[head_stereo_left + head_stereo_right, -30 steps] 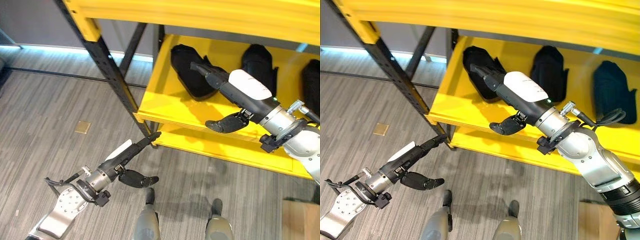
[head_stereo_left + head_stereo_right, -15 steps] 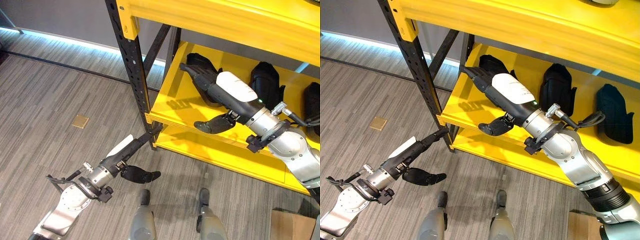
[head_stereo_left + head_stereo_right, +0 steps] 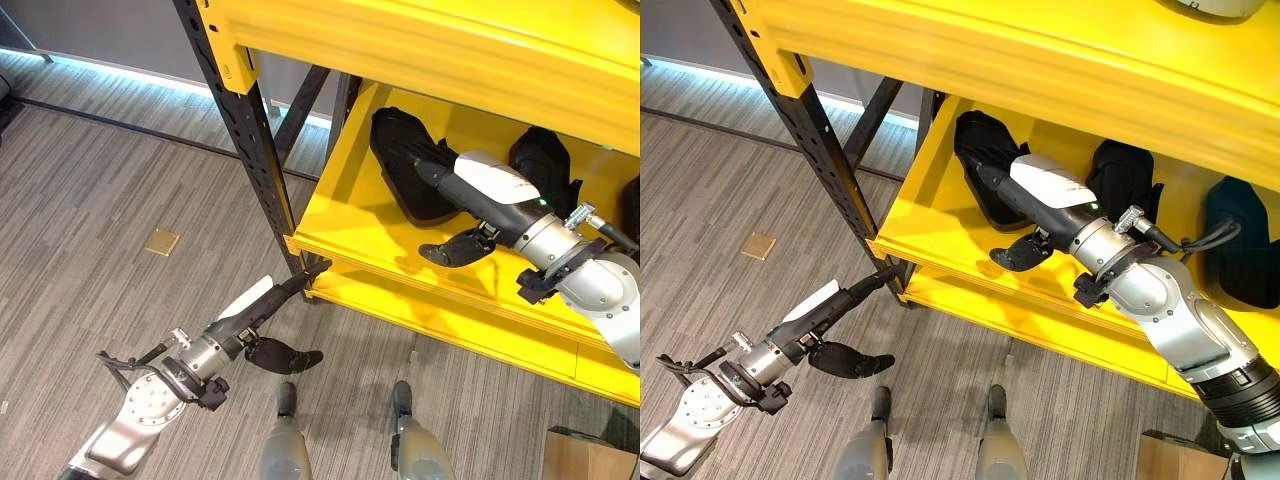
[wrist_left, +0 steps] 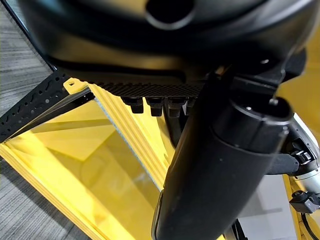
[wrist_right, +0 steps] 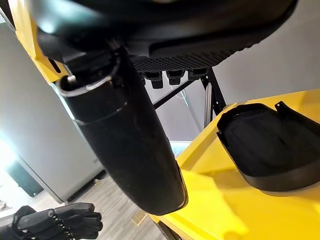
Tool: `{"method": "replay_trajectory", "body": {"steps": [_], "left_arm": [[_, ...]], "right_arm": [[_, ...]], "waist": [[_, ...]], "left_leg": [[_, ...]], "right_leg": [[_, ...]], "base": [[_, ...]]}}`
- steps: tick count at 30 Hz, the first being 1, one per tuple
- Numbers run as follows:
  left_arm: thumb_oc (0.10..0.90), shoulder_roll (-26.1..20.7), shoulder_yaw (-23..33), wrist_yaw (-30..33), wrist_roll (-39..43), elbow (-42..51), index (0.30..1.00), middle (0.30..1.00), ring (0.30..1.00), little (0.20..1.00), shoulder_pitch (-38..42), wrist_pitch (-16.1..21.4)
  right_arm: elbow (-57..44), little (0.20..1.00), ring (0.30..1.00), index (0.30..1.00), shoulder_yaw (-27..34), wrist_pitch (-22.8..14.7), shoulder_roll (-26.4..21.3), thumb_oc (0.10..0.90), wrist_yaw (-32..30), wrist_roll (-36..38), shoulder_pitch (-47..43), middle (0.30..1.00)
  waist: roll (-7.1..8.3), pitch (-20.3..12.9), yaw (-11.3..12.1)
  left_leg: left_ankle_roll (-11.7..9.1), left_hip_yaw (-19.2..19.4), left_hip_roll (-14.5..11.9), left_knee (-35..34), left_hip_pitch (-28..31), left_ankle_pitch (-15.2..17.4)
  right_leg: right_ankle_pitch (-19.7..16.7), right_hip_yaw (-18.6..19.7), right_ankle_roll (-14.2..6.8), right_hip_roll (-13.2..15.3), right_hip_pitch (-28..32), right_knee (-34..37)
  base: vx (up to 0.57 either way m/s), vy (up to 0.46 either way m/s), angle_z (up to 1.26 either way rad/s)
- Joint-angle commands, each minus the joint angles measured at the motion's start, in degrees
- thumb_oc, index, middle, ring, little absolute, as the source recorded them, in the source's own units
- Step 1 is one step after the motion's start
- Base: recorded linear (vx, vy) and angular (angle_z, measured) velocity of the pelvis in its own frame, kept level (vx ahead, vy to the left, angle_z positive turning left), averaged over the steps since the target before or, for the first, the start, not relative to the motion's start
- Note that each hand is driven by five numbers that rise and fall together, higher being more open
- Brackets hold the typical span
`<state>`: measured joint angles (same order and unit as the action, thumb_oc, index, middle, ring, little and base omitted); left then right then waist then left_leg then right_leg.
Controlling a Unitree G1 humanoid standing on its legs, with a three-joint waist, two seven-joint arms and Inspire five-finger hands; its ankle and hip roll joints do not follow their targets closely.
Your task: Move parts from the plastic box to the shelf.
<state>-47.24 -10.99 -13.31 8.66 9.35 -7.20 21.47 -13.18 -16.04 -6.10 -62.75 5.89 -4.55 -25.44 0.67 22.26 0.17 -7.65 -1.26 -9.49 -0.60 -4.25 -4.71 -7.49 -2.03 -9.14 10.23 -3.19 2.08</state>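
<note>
The right hand [image 3: 1025, 190] reaches over the yellow shelf [image 3: 940, 215], its fingers stretched out straight and flat, its thumb hanging apart below them. The fingertips hover above the nearest black part [image 3: 980, 150], which sits toward the shelf's left end, near the back; nothing is clamped in the hand. In its own wrist view the same part [image 5: 265, 145] shows as a dark curved shell resting on the yellow board, just past the thumb, and the hand itself is empty.

A second black part [image 3: 1125, 180] stands further along the shelf to the right, behind the right forearm, and a third black part [image 3: 1240, 235] stands near the shelf's right end; all three are apart from each other.

The left hand [image 3: 262, 318] is low over the grey floor [image 3: 90, 200], fingers straight and pointing at the foot of the black upright post [image 3: 240, 150] at the shelf's front left corner, thumb spread wide, holding nothing. Whether the fingertips touch the post cannot be told.

The left wrist view shows the yellow boards from below and the perforated black post [image 4: 35, 102], which the head views show from above. A cardboard box corner [image 3: 585, 455] lies on the floor at lower right.
</note>
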Motion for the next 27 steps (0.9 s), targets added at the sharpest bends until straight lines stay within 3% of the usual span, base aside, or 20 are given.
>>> {"method": "replay_trajectory", "body": {"steps": [1,5,19,27], "left_arm": [[0.9,-1.5,1.4,0.0,3.9,6.3,1.0,1.0,1.0,1.0,-0.7,4.3],[0.9,-2.2,1.7,0.7,5.3,5.7,1.0,1.0,1.0,1.0,-0.6,3.5],[0.9,-4.4,1.8,-0.3,5.4,5.3,1.0,1.0,1.0,1.0,5.4,2.1],[0.9,-4.5,0.7,0.6,4.8,4.2,1.0,1.0,1.0,1.0,7.6,1.5]], "right_arm": [[-1.7,1.0,1.0,1.0,5.1,-1.2,-2.5,0.9,-3.9,-0.7,-4.0,1.0],[1.1,1.0,1.0,1.0,4.4,-2.7,-2.5,0.9,-6.1,-1.6,-5.8,1.0],[7.6,1.0,1.0,1.0,-2.6,1.8,-1.3,0.9,-5.7,2.8,-17.0,1.0],[9.1,1.0,1.0,1.0,-6.2,4.3,0.4,0.9,-4.6,1.3,-21.7,1.0]], "waist": [[0.45,-4.4,0.0],[0.6,-3.6,0.2],[-0.41,2.2,1.8],[-1.08,4.3,2.2]], "left_leg": [[4.6,7.2,-0.4,2.5,4.0,7.3],[4.5,7.0,-0.7,3.2,3.1,7.4],[3.7,5.3,-1.0,6.1,-3.2,6.8],[3.5,4.2,-1.1,7.4,-6.2,6.4]], "right_leg": [[4.5,-1.3,-2.1,2.1,-3.3,-6.3],[5.0,-0.8,-2.0,1.9,-4.1,-7.0],[7.2,-0.7,-0.6,1.3,-8.3,-10.2],[8.1,-0.5,0.3,0.8,-10.5,-11.6]], "base": [[0.06,-0.068,-0.02],[0.02,-0.128,-0.01],[-0.03,-0.086,0.02],[-0.02,-0.039,0.02]]}}
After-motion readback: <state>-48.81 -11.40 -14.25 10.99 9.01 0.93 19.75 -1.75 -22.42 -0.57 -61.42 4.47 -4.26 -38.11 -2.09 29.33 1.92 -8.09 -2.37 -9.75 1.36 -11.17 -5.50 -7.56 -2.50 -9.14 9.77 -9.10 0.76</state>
